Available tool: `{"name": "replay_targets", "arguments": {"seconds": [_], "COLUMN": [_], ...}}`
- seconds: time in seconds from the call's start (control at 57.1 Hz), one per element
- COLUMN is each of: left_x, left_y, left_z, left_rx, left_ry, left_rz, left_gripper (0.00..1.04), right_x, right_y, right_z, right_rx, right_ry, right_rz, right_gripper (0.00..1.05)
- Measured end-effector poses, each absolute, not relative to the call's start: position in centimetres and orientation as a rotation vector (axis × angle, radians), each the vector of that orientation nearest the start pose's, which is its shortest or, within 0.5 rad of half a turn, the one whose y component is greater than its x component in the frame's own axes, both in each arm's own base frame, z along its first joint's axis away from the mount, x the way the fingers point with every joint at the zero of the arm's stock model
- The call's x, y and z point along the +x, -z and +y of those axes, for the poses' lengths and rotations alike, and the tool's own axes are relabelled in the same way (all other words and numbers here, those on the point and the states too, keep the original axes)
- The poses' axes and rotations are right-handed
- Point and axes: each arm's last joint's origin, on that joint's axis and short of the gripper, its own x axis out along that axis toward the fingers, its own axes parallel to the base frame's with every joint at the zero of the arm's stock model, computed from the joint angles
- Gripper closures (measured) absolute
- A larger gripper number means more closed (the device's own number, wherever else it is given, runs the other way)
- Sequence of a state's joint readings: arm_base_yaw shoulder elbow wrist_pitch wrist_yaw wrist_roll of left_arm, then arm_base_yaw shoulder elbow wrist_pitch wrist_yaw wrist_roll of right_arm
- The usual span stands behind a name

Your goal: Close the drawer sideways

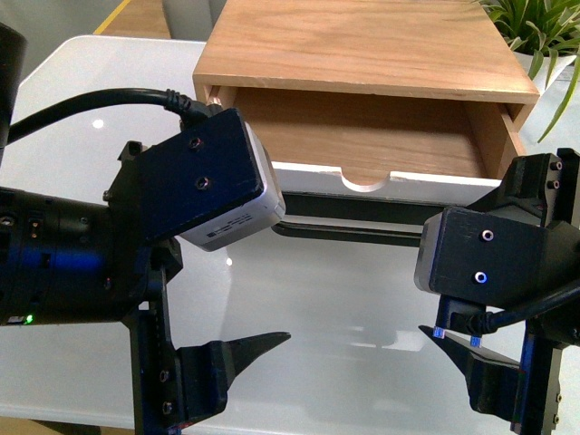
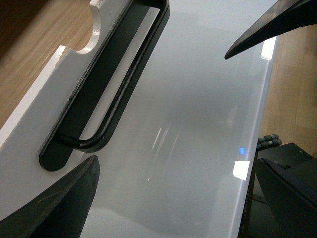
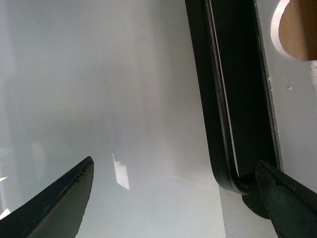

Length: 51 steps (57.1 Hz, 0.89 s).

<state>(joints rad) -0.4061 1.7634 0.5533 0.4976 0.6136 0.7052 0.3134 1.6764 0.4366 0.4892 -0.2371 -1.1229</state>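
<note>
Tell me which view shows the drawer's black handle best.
Left wrist view: the handle shows most of its length and one curved end. Right wrist view shows one end up close; front view, only a partly hidden strip.

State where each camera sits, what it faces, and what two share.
Front view: on the body, facing the open drawer; left arm and right arm show.
Left wrist view: left wrist, looking past the open left gripper at the black handle.
Right wrist view: right wrist, past the open right gripper; shares that handle.
</note>
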Motion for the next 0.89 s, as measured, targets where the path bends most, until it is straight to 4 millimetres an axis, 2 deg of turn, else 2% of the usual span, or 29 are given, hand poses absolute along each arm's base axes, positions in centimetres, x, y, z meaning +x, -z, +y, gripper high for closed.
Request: {"name": "replay_targets", "arguments": {"seconds": [0.455,0.893], "left_x": [26.9,28.2], "left_y": [-9.5,-9.5], "left_z": [-14.3,-15.1], "left_rx": [0.551,0.54], "left_ry": [1.216,1.25], "left_rz": [0.33,0.304], "left_gripper": [0.09,0.09], "right_x": [24.7,24.9], "right_y": [-8.3,-8.0], "right_z": [9.1,9.2], "right_rx": [-1.078,-1.095], "right_ry": [-0.914,-0.923], "right_rz": [0.384,0.373], "right_gripper": [0.09,0.09]}}
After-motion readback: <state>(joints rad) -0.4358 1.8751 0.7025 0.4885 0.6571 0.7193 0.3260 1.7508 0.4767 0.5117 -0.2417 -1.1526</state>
